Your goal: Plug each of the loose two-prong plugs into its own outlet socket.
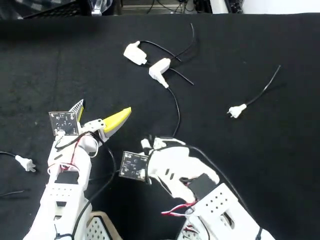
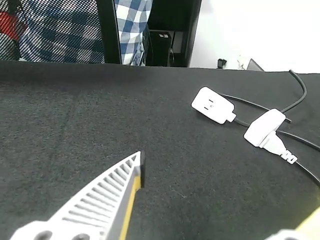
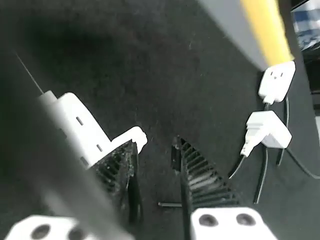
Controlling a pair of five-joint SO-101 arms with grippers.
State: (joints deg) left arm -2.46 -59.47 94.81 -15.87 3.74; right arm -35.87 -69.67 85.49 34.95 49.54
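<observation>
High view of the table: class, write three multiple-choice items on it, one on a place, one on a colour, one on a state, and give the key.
1. What lies alone toward the right side of the black cloth?
A) a white two-prong plug with a thin black cord
B) a red cup
C) a metal spoon

2. What colour is one finger of the left tool?
A) red
B) yellow
C) blue

3. How is the left tool?
A) shut on a plug
B) shut on a cord
C) open and empty

Key: 1 A, the plug lies on bare cloth apart from both arms. 2 B, the yellow finger shows plainly. 3 C, its fingers stand wide apart with nothing between them.
</observation>
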